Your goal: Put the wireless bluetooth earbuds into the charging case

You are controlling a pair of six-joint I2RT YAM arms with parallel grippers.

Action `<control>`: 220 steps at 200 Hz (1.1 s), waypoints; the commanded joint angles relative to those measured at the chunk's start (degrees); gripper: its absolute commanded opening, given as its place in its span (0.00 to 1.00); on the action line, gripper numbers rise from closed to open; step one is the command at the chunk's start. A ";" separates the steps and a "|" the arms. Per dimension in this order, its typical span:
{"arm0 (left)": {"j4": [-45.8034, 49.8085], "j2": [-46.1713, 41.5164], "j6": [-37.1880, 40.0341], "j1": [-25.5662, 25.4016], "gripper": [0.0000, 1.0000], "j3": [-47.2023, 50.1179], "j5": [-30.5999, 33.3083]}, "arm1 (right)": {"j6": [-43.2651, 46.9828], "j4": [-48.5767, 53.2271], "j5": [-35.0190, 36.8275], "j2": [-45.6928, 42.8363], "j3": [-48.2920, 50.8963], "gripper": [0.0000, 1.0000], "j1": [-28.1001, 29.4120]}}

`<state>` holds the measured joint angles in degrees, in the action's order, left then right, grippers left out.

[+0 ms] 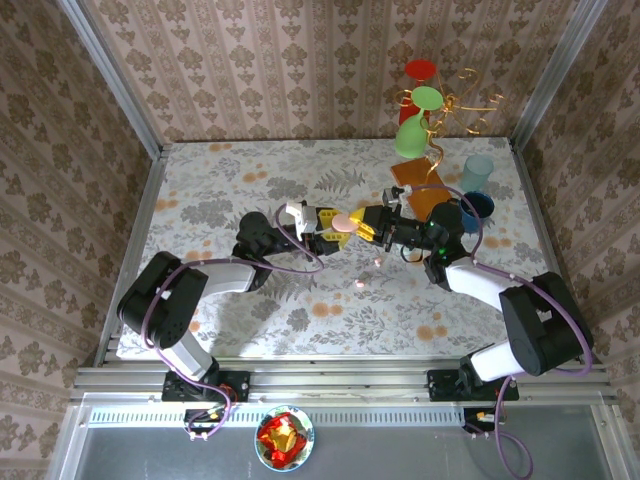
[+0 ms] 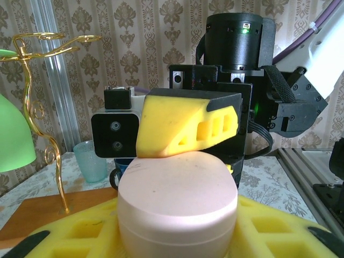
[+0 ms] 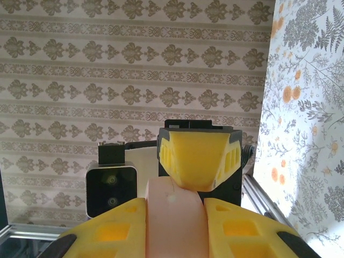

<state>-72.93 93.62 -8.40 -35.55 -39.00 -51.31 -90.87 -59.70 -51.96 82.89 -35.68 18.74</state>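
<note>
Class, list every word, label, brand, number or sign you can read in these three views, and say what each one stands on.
No text can be read in any view.
The pink case is plain, with no logo.
The yellow fingers carry no marks.
The green light is a lamp, not a sign.
Anything printed on what lies in the bowl is too small to read.

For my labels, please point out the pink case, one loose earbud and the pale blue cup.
pink case (image 2: 177,207): left wrist view, its front wall.
loose earbud (image 1: 378,262): top view, its middle.
pale blue cup (image 1: 477,174): top view, its side.
</note>
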 commanded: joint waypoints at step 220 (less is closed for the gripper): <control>-1.53 -5.77 -6.17 -1.01 0.23 4.07 -1.05 | 93.42 69.49 34.72 -21.45 -17.44 0.71 10.85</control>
<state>-72.69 90.30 -14.83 -35.86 -35.57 -52.14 -9.37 7.18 -24.95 61.98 -52.66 28.34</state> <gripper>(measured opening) 0.369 0.711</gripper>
